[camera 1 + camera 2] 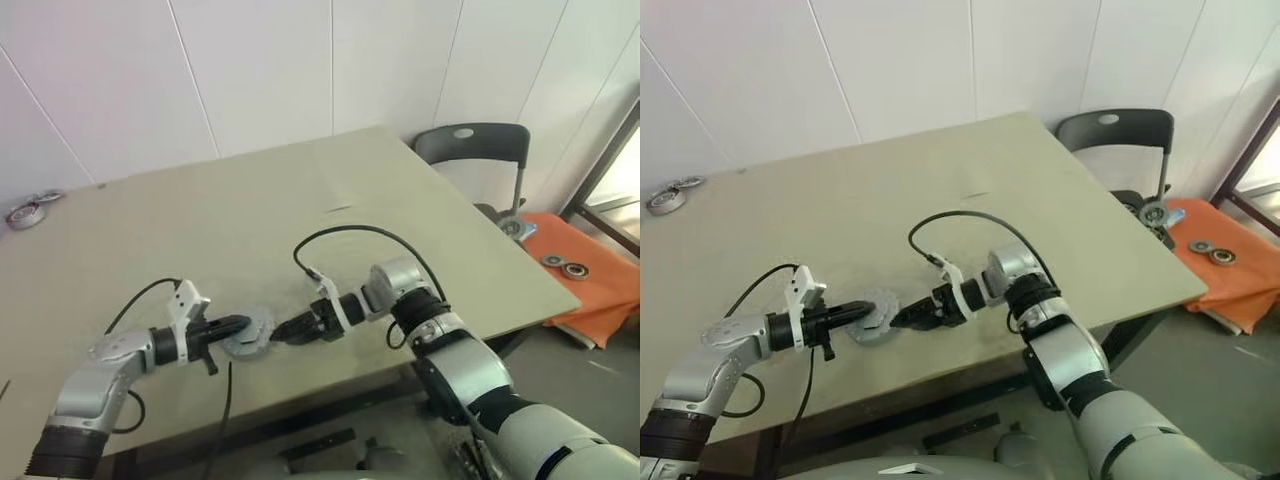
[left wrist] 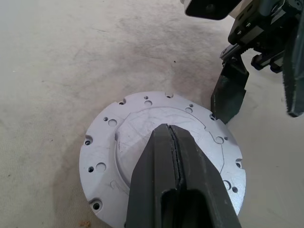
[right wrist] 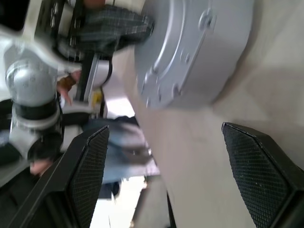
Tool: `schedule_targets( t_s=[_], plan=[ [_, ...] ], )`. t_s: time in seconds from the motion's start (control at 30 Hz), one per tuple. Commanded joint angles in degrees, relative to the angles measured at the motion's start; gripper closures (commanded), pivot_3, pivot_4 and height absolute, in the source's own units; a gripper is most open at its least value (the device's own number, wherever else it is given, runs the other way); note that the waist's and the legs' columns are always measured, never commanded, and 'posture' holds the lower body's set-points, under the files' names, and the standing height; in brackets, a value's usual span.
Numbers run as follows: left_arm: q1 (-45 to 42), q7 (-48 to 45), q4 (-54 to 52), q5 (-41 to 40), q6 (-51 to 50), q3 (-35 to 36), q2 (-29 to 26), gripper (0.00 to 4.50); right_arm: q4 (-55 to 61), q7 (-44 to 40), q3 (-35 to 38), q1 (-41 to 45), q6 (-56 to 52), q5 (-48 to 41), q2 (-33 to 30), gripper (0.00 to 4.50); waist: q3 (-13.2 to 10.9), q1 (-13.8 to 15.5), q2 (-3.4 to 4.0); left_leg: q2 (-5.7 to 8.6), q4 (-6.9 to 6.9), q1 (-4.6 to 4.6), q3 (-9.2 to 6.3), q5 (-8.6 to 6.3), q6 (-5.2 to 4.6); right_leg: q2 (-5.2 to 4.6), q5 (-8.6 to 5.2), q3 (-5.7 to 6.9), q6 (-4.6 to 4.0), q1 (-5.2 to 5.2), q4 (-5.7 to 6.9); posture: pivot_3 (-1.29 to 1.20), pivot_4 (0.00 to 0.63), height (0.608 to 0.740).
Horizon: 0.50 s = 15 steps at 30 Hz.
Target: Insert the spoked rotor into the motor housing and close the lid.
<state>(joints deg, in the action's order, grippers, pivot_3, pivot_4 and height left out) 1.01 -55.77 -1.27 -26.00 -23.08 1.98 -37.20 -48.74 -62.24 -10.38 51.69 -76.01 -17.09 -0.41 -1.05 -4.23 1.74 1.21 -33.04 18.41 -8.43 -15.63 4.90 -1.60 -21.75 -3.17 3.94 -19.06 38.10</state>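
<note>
Near front edge of table [image 1: 300, 200]: closed silver motor housing [image 2: 161, 161], lid on, flat on the surface. Left gripper [image 1: 238, 324] pressing on its top with fingers [image 2: 175, 180] shut together, gripping nothing. Right gripper [image 1: 285, 330] just beside the rim, fingers [image 3: 259, 180] spread wide, empty. Risk: housing skidding under one-sided pressure, or lid left unseated if nudged askew.

1 table [image 1: 420, 230], 1 chair [image 1: 475, 145], 2 grippers — left [image 1: 243, 323], right [image 1: 280, 329] — 1 silver housing [image 2: 118, 142], 1 orange mat [image 1: 600, 275].
</note>
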Motion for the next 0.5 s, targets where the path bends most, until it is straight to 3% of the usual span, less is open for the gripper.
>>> schedule_targets(
  t_s=[0.03, 0.3, 0.5],
  plan=[
    [5.9, 1.9, 5.8, 5.0, -4.4, -5.6, 0.1, 4.48, -1.7, 6.6, 2.7, 2.0, 3.0, 0.4, 2.2, 0.52, 0.0, 0.0, 0.04, -0.03, 0.00, -0.04, 0.00, 0.00, 0.00, 0.03, 0.01, 0.00, 0.04, -0.01, 0.02, 0.00, 0.000, 0.740],
    [5.1, 2.9, 5.7, 4.8, -4.4, -5.9, 0.6, 4.48, -3.5, 12.2, 2.8, 2.0, 3.3, 1.8, 2.9, 0.52, 0.2, -0.2, 0.23, -0.04, 0.00, -0.12, 0.01, 0.00, 0.00, 0.04, 0.07, 0.00, 0.07, -0.02, 0.05, 0.00, 0.000, 0.740],
    [4.7, 3.5, 6.1, 4.6, -4.2, -5.4, 0.9, 4.48, -7.2, 17.5, 6.8, 3.3, 4.0, 1.2, 6.4, 0.52, 0.4, -0.2, 0.30, -0.04, 0.00, -0.21, -0.04, 0.00, 0.00, 0.04, 0.19, 0.00, -0.02, -0.02, 0.06, 0.00, 0.000, 0.740]
  ],
)
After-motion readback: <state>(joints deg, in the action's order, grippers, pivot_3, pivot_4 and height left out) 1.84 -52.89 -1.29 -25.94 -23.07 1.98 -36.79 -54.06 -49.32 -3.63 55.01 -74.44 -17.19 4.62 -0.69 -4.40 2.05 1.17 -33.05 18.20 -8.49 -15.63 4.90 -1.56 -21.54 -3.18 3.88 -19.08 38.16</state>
